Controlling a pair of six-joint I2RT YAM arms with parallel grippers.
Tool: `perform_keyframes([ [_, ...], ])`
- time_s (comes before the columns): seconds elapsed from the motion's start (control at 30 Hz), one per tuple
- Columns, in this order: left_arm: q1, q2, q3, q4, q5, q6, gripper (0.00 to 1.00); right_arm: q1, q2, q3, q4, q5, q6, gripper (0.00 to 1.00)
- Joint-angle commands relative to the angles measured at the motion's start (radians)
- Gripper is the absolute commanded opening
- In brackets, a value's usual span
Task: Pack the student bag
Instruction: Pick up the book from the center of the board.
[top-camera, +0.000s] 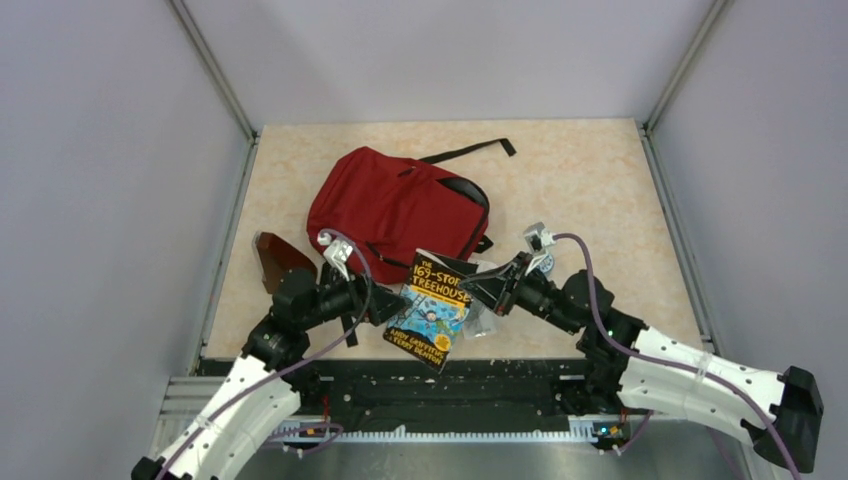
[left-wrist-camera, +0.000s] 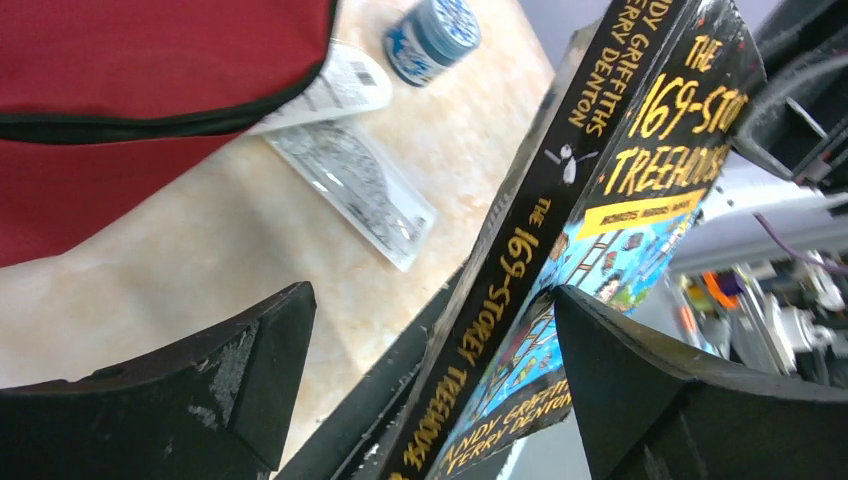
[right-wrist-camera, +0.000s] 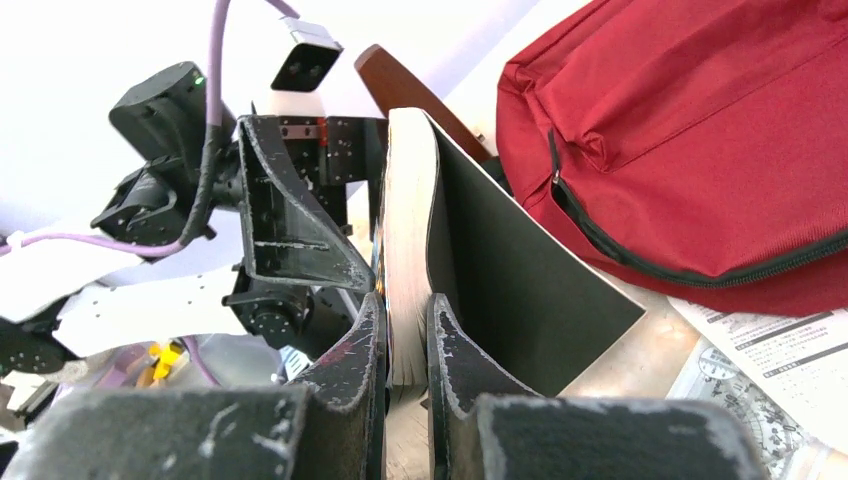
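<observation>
Gripping a book (top-camera: 432, 305), the right claw (right-wrist-camera: 405, 312) hangs over the beige table; left claw (top-camera: 388, 304) gapes wide; grey walls (top-camera: 100, 200).

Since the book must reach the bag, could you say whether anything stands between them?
Nothing upright: only a flat plastic packet lies on the table between book and backpack. The open left gripper straddles the book's spine.

A beige, marbled counter (top-camera: 600, 180) is being enclosed on three sides by plain, pale grey walls (top-camera: 440, 50). Its back corners are being framed by slanting metal posts (top-camera: 212, 70). Its near edge is being bordered by a black strip (top-camera: 480, 385) and a ridged metal rail (top-camera: 450, 432). Everything is being lit softly and evenly.
</observation>
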Motion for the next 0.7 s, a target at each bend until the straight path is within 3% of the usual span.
perform_keyframes([
  [0.0,-0.005,0.075,0.059,0.206,0.212,0.030,0.94,0.010,-0.016,0.083,0.100,-0.069,-0.053,0.00],
  [0.23,-0.011,0.199,0.090,0.365,0.416,-0.024,0.92,0.009,0.062,0.118,0.223,-0.164,-0.080,0.00],
  [0.33,-0.027,0.237,0.084,0.420,0.455,-0.062,0.86,0.010,0.091,0.124,0.277,-0.204,-0.081,0.00],
  [0.43,-0.046,0.246,0.084,0.422,0.467,-0.066,0.54,0.011,0.111,0.136,0.265,-0.188,-0.095,0.00],
  [0.53,-0.049,0.211,0.095,0.374,0.443,-0.032,0.13,0.010,0.114,0.163,0.137,-0.028,-0.123,0.01],
  [0.57,-0.049,0.190,0.106,0.334,0.416,-0.004,0.03,0.010,0.113,0.175,0.076,0.052,-0.135,0.15],
  [0.6,-0.048,0.166,0.122,0.281,0.389,0.027,0.00,0.010,0.110,0.184,0.026,0.121,-0.149,0.35],
  [0.67,-0.048,0.128,0.140,0.230,0.326,0.040,0.00,0.007,0.098,0.188,-0.037,0.203,-0.173,0.82],
])
